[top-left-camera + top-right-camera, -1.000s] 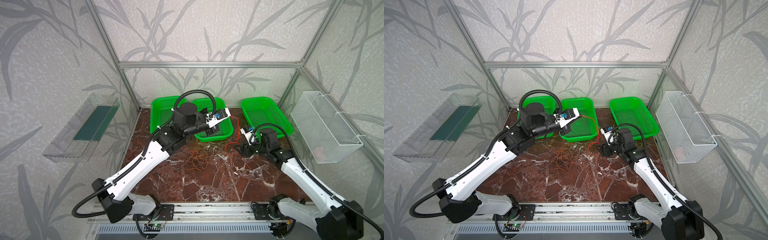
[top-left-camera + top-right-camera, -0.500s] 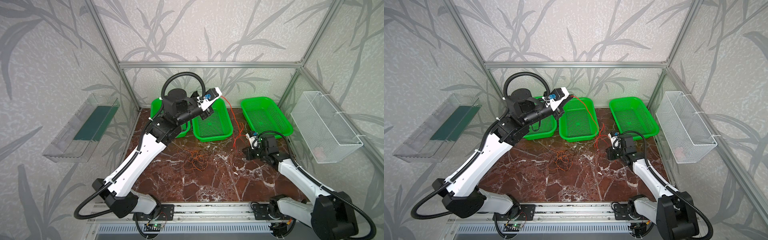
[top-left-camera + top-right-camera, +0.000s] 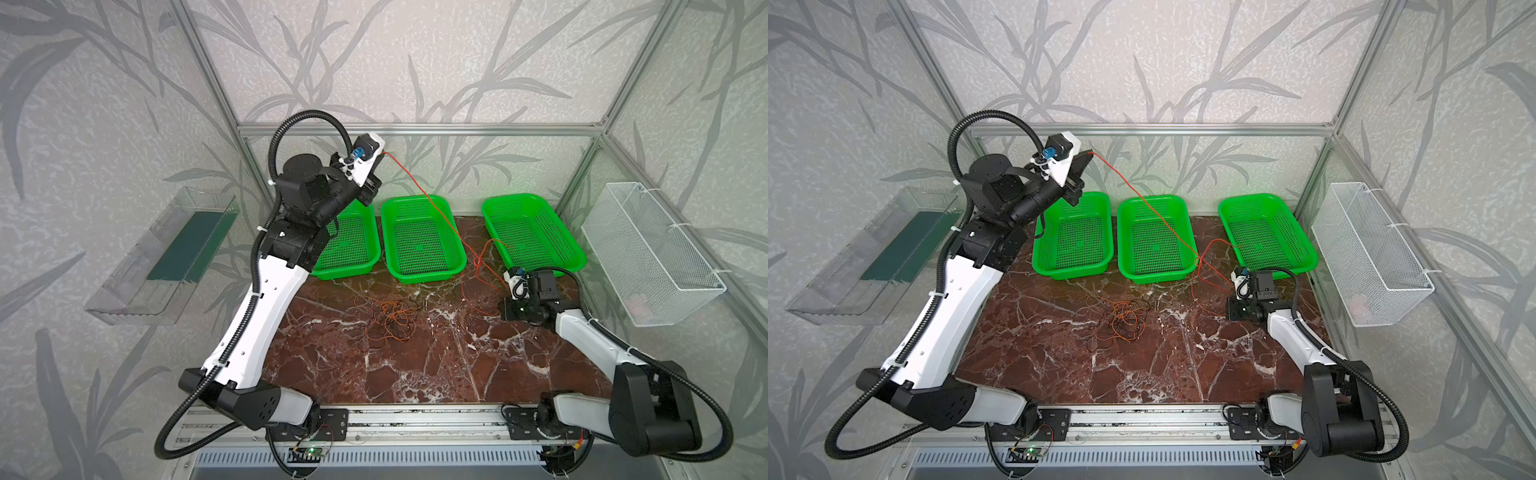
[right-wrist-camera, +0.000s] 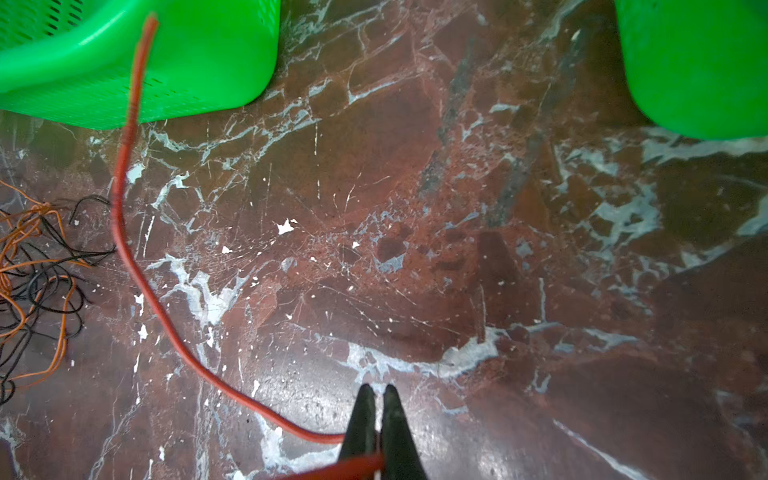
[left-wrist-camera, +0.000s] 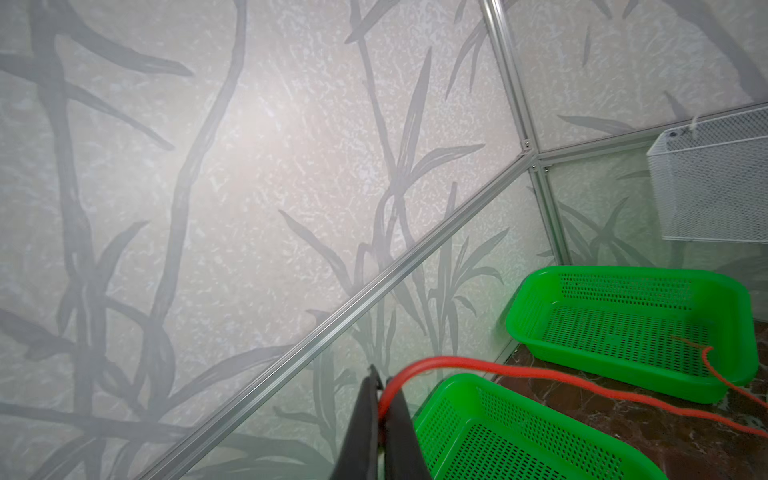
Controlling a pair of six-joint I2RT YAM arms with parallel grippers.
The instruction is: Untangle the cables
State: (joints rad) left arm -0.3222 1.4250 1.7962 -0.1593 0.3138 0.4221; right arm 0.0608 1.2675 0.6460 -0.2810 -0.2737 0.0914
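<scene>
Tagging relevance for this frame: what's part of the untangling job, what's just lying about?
Job: red cable, held by left pincer and right pincer; orange-black tangle.
Lying about: green baskets, white mesh basket, clear wall tray.

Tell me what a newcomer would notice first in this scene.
A red cable strung through the air, from the left pincer raised high at the back down to the right pincer low over the marble table, both shut on it. Next, three bright green baskets lined along the back edge, and a tangle of orange and black cables lying mid-table.
</scene>
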